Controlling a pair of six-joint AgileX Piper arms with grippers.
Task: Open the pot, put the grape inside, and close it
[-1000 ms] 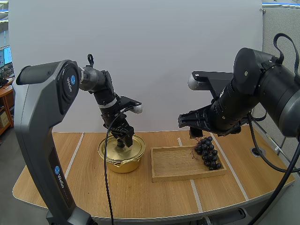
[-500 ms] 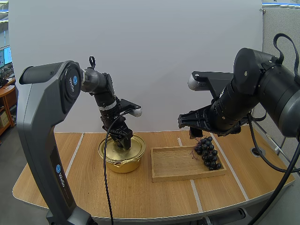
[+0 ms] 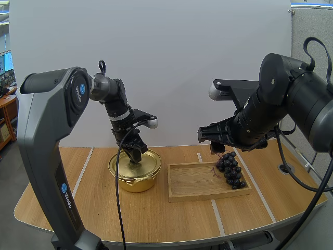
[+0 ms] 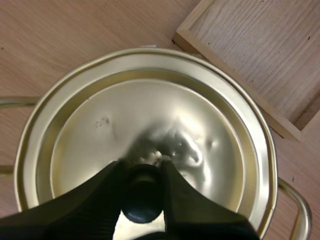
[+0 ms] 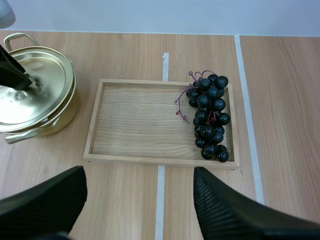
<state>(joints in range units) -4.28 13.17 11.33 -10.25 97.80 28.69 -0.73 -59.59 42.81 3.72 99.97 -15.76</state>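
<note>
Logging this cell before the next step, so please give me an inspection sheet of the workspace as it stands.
surface: wooden table with pale tape lines across it.
job's things: gold pot with its lid seated on it; grapes lying at the right end of the wooden tray, which sits beside the pot.
clutter: nothing seen.
grippers: left gripper has its jaws closed on the lid's black knob; right gripper hangs above the table near the tray, jaws open, holding nothing.
surroundings: plain white panel behind the table.
</note>
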